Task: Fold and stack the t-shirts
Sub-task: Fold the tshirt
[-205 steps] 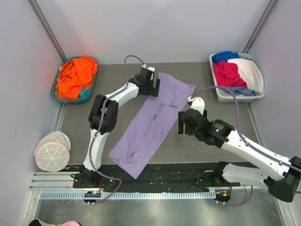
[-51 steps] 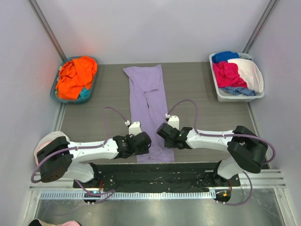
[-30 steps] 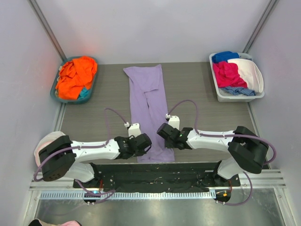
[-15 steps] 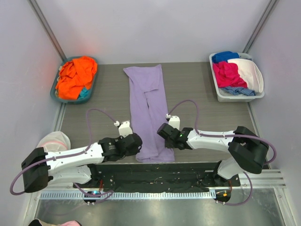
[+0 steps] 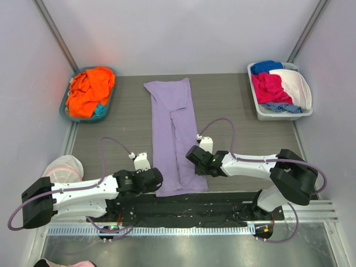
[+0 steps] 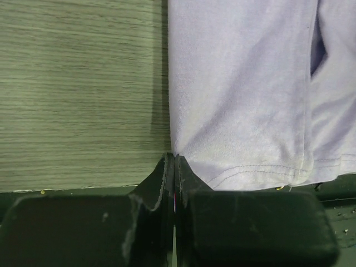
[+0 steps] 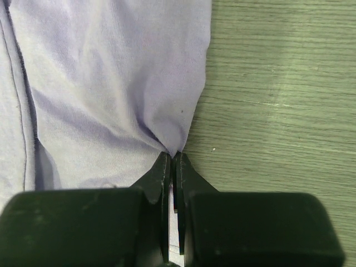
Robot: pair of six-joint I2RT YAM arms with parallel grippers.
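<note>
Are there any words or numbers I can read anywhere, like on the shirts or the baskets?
None can be read. The lavender t-shirt is plain, the orange t-shirt shows no print, and the white bin carries no label that can be seen.

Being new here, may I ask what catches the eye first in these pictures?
A lavender t-shirt lies lengthwise down the middle, the left tool and right tool each shut on a side edge near its hem. Orange shirts fill a basket far left; a white bin of pink cloth stands far right.
</note>
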